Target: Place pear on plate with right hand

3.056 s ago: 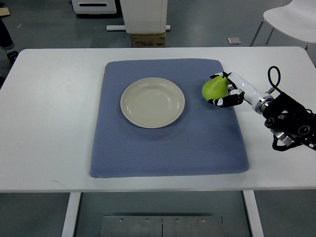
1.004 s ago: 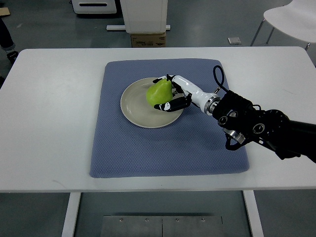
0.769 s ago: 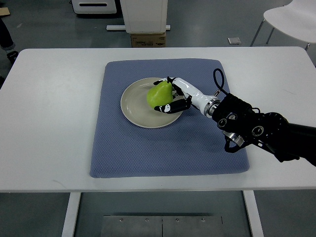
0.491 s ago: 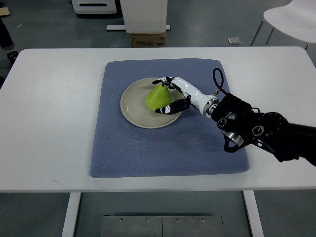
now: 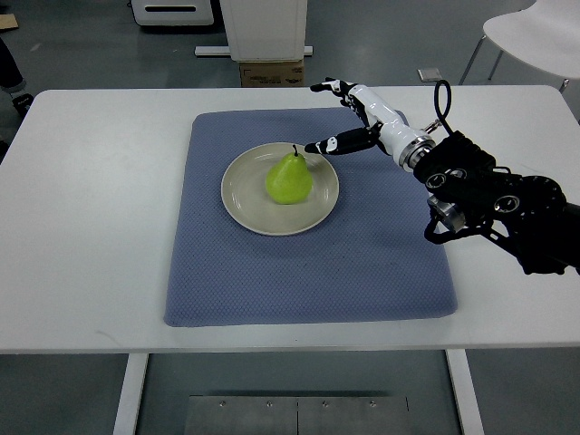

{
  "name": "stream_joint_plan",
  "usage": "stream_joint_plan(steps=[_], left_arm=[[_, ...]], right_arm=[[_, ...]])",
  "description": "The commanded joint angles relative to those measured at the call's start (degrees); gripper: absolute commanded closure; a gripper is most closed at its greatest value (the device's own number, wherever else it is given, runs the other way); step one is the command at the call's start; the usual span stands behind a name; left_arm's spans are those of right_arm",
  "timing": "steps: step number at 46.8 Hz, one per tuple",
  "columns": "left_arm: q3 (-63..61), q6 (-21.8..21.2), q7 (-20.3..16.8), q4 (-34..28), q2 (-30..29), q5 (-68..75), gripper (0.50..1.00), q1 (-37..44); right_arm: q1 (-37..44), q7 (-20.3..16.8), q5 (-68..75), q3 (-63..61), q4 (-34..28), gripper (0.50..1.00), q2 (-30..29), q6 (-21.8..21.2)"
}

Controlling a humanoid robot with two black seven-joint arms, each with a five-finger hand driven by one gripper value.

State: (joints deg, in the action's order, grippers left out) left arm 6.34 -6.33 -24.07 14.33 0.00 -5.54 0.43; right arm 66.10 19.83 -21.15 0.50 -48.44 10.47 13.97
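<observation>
Green pear [image 5: 289,178] on plate [image 5: 245,205], stem pointing far side, right hand [image 5: 352,116] apart

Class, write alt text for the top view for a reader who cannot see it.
A green pear sits upright on a cream plate in the middle of a blue mat on a white table. The right robot hand, fingers open and holding nothing, hovers beyond the plate's far right edge.

A white desk [image 5: 91,227] filled most of the frame, and a blue mat [image 5: 308,263] lay flat on its middle. Beyond the desk's far edge, at the top centre, a cardboard box [image 5: 272,72] stood on the grey floor [image 5: 91,54]. A white chair [image 5: 535,36] was at the upper right.
</observation>
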Motion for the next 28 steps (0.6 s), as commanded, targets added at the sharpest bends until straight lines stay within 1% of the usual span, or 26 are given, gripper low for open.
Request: stream_joint_plan(steps=[1, 10, 15, 20, 23, 28], left_arm=[[0.08, 0.0, -0.01, 0.0, 0.0, 0.0, 0.5, 0.01], [-0.01, 0.0, -0.01, 0.0, 0.0, 0.0, 0.5, 0.01], [-0.01, 0.0, -0.01, 0.0, 0.0, 0.0, 0.5, 0.01], [0.08, 0.0, -0.01, 0.0, 0.0, 0.0, 0.5, 0.01], [-0.01, 0.0, -0.01, 0.0, 0.0, 0.0, 0.5, 0.01], [0.08, 0.0, -0.01, 0.0, 0.0, 0.0, 0.5, 0.01]], right_arm=[[-0.53, -0.05, 0.06, -1.81, -0.08, 0.5, 1.04, 0.0], [-2.47, 0.04, 0.06, -2.61, -0.26, 0.5, 4.3, 0.0], [-3.35, -0.14, 0.14, -3.05, -1.22, 0.5, 7.37, -0.09], [-4.05, -0.75, 1.02, -6.64, -1.22, 0.5, 8.26, -0.35], [-4.93, -1.72, 3.21, -9.63, -1.22, 0.5, 8.34, -0.7], [-6.07, -4.88, 7.26, -12.8, -1.31, 0.5, 8.34, -2.37]])
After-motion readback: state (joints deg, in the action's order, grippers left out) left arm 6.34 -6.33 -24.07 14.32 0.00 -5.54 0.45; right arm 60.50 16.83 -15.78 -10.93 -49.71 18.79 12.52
